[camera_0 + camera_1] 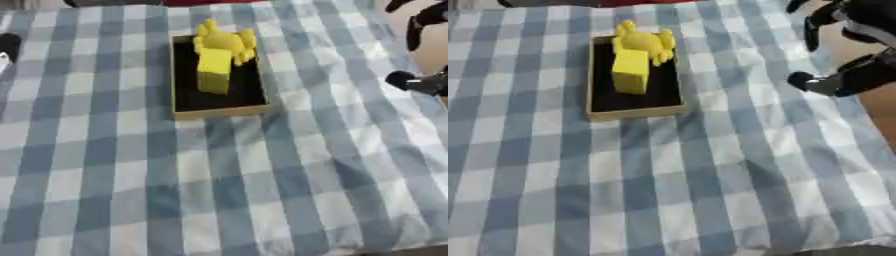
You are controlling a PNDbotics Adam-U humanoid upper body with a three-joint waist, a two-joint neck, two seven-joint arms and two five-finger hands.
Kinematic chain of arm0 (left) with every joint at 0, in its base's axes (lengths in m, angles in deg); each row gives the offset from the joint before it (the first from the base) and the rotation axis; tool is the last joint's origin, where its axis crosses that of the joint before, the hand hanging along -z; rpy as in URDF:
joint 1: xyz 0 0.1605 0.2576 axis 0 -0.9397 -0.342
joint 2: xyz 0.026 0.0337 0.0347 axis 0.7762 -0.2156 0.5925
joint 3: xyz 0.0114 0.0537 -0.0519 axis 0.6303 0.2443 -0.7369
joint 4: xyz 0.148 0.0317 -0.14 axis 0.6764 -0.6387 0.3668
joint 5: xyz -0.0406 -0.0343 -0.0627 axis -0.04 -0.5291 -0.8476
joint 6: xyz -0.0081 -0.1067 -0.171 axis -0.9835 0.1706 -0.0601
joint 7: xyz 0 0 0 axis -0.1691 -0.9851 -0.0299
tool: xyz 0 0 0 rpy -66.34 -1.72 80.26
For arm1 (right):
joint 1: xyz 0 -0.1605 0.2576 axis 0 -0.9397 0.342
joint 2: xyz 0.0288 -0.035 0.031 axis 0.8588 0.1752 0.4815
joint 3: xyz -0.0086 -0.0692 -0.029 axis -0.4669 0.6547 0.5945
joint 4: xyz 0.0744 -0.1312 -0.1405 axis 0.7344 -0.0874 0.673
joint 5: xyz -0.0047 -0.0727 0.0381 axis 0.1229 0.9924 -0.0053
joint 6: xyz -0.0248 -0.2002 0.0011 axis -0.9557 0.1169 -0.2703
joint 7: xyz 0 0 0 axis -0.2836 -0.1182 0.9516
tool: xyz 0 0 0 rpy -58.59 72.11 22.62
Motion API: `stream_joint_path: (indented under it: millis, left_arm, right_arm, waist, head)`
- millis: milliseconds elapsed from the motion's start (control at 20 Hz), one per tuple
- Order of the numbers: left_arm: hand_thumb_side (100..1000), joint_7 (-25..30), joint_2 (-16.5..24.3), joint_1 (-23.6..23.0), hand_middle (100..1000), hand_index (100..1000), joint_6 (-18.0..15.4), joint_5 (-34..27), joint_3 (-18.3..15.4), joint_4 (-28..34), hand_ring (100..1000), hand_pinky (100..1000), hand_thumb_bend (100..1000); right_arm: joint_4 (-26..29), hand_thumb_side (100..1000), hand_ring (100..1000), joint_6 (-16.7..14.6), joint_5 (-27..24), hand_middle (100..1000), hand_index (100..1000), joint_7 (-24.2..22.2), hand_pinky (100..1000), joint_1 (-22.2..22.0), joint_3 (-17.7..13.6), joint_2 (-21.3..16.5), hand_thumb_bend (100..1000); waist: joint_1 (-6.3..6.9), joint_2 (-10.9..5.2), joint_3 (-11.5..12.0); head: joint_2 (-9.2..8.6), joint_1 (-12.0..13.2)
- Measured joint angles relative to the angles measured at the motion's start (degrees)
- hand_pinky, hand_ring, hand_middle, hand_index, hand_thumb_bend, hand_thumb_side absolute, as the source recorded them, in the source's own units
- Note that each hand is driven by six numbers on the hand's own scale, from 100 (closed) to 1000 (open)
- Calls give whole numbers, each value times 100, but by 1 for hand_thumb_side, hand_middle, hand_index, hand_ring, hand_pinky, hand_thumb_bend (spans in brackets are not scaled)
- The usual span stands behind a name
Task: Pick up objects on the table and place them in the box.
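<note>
Right hand [846, 45], at about two o'clock in the right eye view: the black fingers [808, 30] are curled downward and apart from one another, with the thumb [802, 80] jutting toward the table's centre. They are wide open and hold nothing; the hand hangs over the right edge of the table, well apart from the box. Its dark forearm leaves the view at the upper right corner.

Left hand [7, 50], at about nine o'clock in the left eye view: only a small black part shows at the edge, with a pale patch just beneath it. Whether its fingers are spread or closed cannot be told.

Box [179, 107]: a shallow rectangular tray with a tan rim and a black interior, lying toward twelve o'clock on the table, its long side running away from the camera.

Yellow objects [219, 55]: these lie inside the box. A rectangular yellow block [631, 72] occupies the middle of the tray, tilted up toward the far end. At the far end a yellow piece with several rounded prongs [645, 40] rests touching the block and rises over the far rim.

Table [227, 190]: covered by a blue-and-white checked cloth; the box stands on its far half.
</note>
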Motion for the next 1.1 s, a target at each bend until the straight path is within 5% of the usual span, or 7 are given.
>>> stream_joint_path:
  millis: [350, 600, 1100]
  left_arm:
    - [293, -17, -2, 2, 741, 785, 17, 0, 0, 0, 874, 868, 232]
    - [291, -41, -2, 2, 739, 785, 37, -1, 0, 0, 873, 866, 232]
    - [296, -121, -2, 0, 736, 782, 40, -11, 0, 0, 871, 865, 222]
  right_arm:
    - [1, 405, 867, -13, -197, 733, 400, -86, 921, 0, -4, 0, 356]
    - [5, 288, 861, 29, -276, 731, 512, -66, 904, 0, -41, 1, 319]
    - [74, 246, 841, 146, -576, 719, 522, 170, 848, -50, -140, 65, 246]
  waist:
    - [0, 0, 0]
    - [0, 0, 0]
    - [0, -1, 2]
  head:
    - [0, 0]
    - [0, 0]
    - [0, -2]
